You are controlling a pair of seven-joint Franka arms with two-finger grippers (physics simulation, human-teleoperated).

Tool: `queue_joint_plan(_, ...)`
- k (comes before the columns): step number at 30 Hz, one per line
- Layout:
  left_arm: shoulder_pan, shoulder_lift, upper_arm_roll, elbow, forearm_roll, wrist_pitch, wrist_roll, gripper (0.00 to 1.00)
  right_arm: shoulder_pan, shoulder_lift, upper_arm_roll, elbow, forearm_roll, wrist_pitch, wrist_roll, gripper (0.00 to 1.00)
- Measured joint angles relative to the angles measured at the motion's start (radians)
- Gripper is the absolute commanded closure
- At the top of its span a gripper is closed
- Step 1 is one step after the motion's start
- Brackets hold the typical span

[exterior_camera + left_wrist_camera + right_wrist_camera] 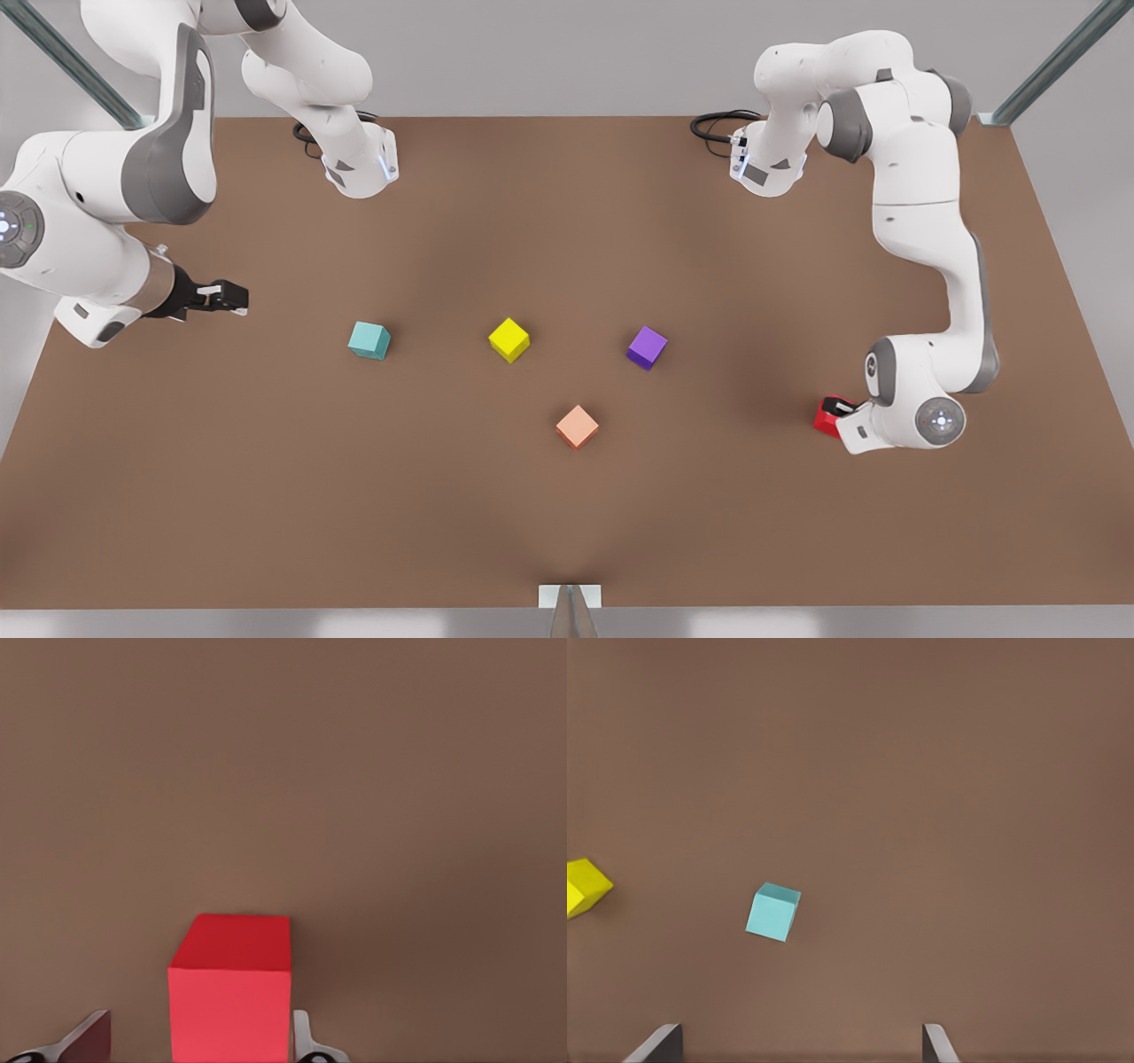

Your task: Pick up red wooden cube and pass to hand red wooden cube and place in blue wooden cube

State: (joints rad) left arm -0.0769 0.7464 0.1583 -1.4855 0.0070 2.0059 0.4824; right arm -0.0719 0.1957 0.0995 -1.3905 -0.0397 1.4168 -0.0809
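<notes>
The red wooden cube (pixel 827 416) sits on the table (pixel 266 496) far over on the front view's right, well apart from the other cubes. The left hand (pixel 202 1041) is down around it: in the left wrist view one finger (pixel 306 1041) lies just beside a flat side face and the other (pixel 84 1041) stands off with a clear gap, so the hand is spread and not yet pinching.

Judging by its look, the cube is light, rigid and matte, unlikely to crush or slip. Its flat, parallel side faces are the natural place to take hold, squarely and near mid-height, leaving the ends free for the other hand at the pass.

The right hand (pixel 221 297) waits well above the table at the front view's left, fingers spread, with the blue wooden cube (pixel 368 340) near it and nothing between them. Between the two hands lie the yellow cube (pixel 508 339), the purple cube (pixel 647 346) and the salmon cube (pixel 577 426); a carry kept high should clear them.
</notes>
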Motion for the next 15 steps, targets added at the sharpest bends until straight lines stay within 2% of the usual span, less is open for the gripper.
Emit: queue_joint_plan(15,0.000,0.073,-0.003,-0.009,-0.025,0.059,0.091,0.00,0.008,-0.007,0.000,-0.036,0.002,-0.003,-0.001,0.00)
